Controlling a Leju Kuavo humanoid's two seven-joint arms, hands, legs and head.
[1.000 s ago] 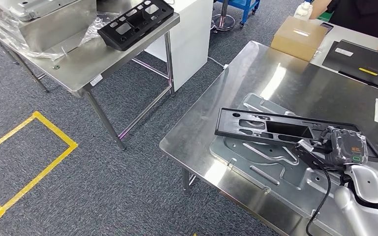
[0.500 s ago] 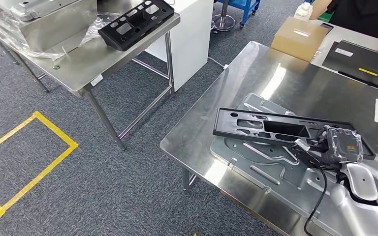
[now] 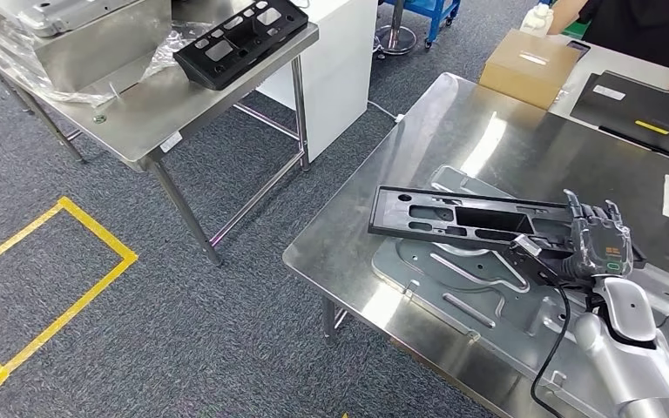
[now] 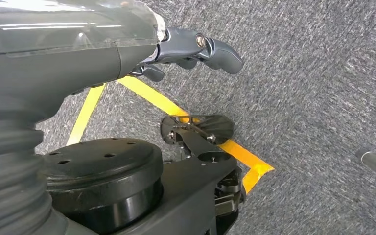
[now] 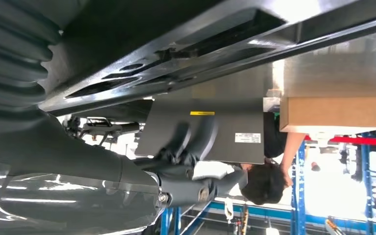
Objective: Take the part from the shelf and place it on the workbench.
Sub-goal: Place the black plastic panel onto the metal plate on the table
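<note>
My right hand has let go, its fingers spread wide. The black part lies on the workbench, just left of my hand, touching it.

part — long black plastic frame with cutouts | lies on workbench | atop grey metal panel

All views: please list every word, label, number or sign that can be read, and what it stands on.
None can be read.
White label on the side table's edge: too small.
White label on the black flat panel: print blurred.
Yellow strip on that panel: no text visible.
Green mark on the right hand: too small.
</note>
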